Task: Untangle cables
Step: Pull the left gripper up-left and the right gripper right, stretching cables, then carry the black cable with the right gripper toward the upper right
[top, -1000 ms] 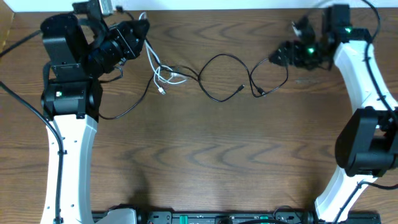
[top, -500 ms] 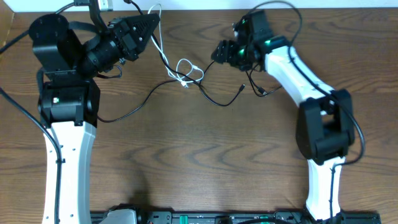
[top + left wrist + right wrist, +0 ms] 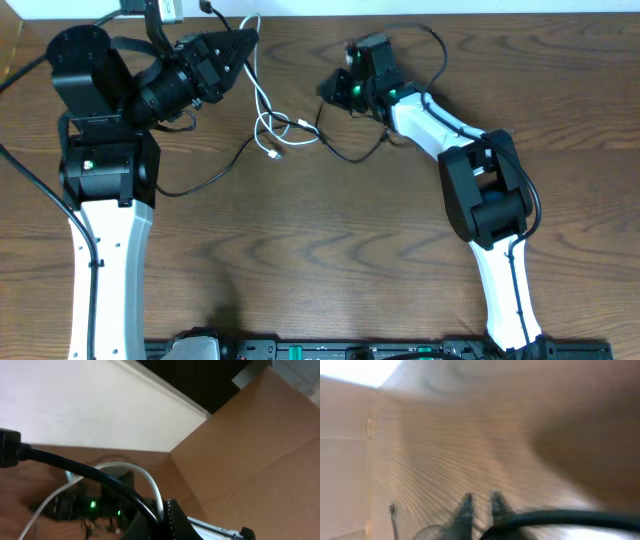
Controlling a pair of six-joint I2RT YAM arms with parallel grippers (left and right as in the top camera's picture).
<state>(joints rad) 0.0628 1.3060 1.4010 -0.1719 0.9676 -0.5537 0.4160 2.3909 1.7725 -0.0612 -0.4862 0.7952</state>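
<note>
While both arms reach across the table (image 3: 300, 260), left gripper (image 3: 250, 38) sits at 11 o'clock, fingers pinched together on white cable (image 3: 270, 122) | right gripper (image 3: 333, 90) at 12 o'clock, blurred, finger gap cannot be told | white cable hangs looped near 12 o'clock, its loops meeting black cable (image 3: 350, 159) just toward 1 o'clock.

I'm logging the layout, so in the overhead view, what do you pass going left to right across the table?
Left arm's shoulder → left gripper → white cable → right gripper → right arm's elbow. The black cable is left out because its span overlaps the right gripper's.
</note>
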